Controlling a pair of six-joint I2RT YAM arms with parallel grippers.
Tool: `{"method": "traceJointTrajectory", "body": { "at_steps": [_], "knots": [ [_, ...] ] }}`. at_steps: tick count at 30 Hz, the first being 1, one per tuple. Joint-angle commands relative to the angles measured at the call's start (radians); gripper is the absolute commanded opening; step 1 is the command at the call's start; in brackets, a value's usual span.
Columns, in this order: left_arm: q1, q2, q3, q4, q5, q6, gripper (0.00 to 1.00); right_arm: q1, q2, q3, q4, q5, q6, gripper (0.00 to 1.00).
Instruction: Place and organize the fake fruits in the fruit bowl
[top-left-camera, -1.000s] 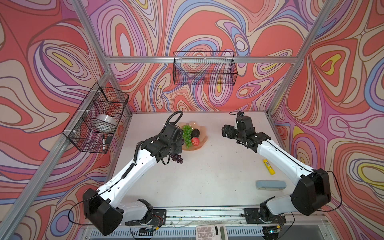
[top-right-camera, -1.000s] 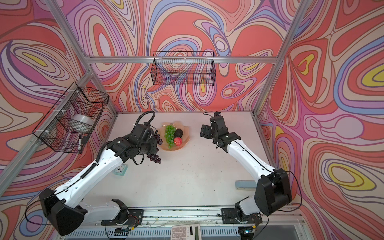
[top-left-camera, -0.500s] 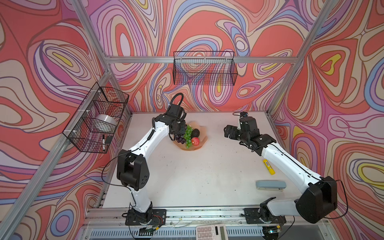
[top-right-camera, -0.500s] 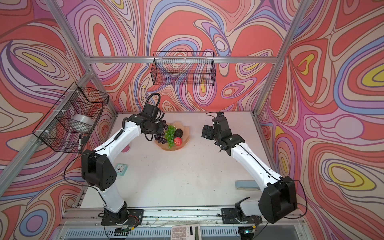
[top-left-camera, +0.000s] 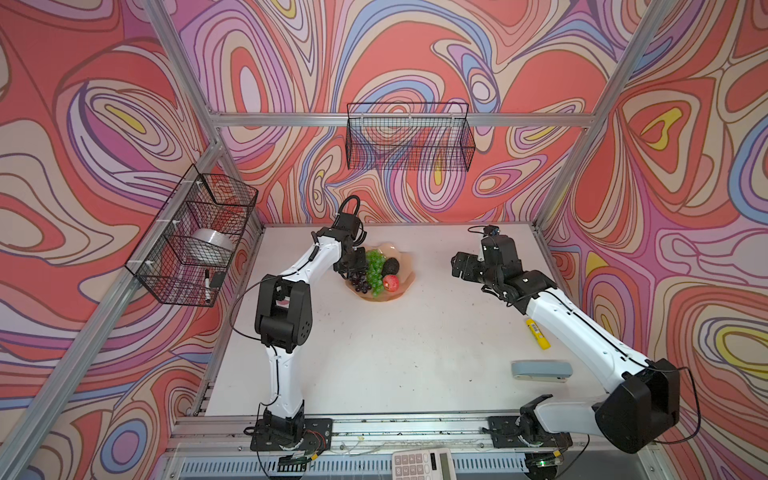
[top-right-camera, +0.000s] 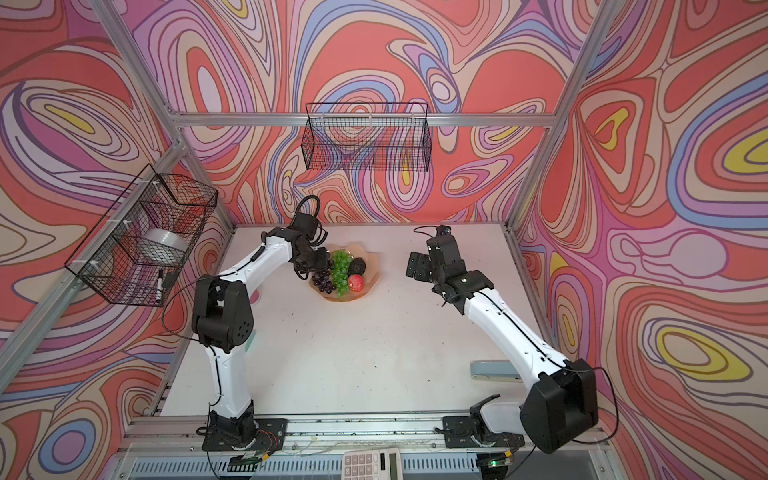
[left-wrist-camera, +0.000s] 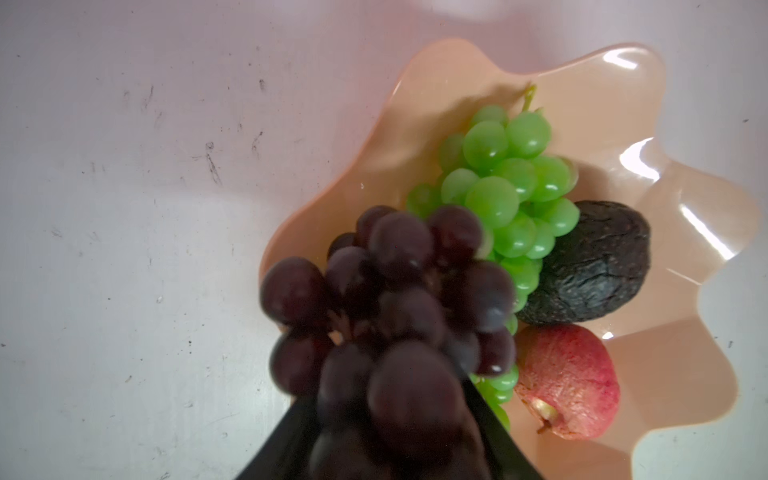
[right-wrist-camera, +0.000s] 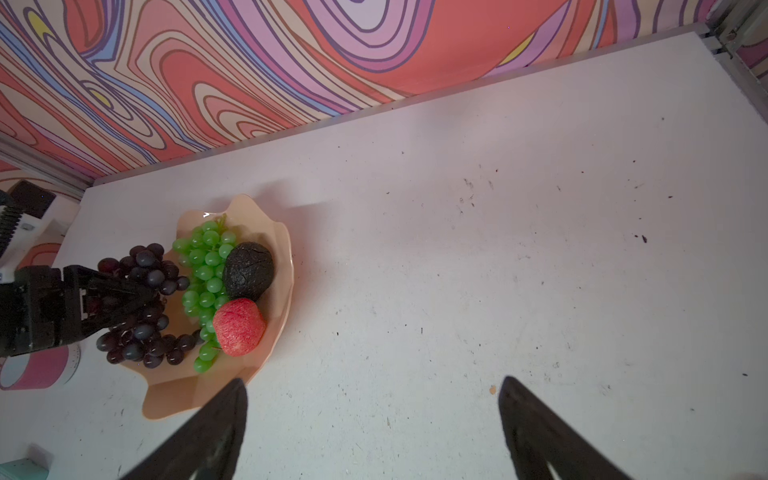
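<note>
In both top views the left claw has carried the dark purple grape bunch from above the counter short of the fruit bowl to the bowl's left rim. Its fingers flank the bunch, but whether they pinch it cannot be told. The right claw, spread wide, hovers right of the bowl. The peach, scalloped bowl holds the green grape bunch down its middle, with the bumpy black avocado and red apple in its right half. A yellow glue stick, well right of the bowl, bears a label too small to read.
</note>
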Motion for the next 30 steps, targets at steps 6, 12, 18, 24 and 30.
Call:
{"method": "traceJointTrajectory", "body": {
  "at_steps": [6, 12, 18, 24, 30],
  "knots": [
    [-0.002, 0.008, 0.018, -0.023, 0.010, -0.013, 0.81, -0.007, 0.010, 0.003, -0.012, 0.011, -0.008, 0.97],
    [-0.002, -0.061, -0.015, 0.020, 0.045, -0.013, 0.96, -0.007, 0.014, 0.014, -0.018, 0.020, -0.016, 0.98],
    [-0.001, -0.312, -0.195, 0.223, 0.070, 0.001, 1.00, -0.007, -0.022, 0.030, -0.020, 0.040, -0.076, 0.98],
    [-0.002, -0.682, -0.581, 0.604, -0.076, 0.079, 1.00, -0.023, -0.080, -0.036, 0.080, 0.109, -0.147, 0.98],
    [0.000, -0.865, -1.006, 1.066, -0.305, 0.354, 1.00, -0.106, -0.073, -0.214, 0.353, 0.211, -0.202, 0.98]
  ]
}}
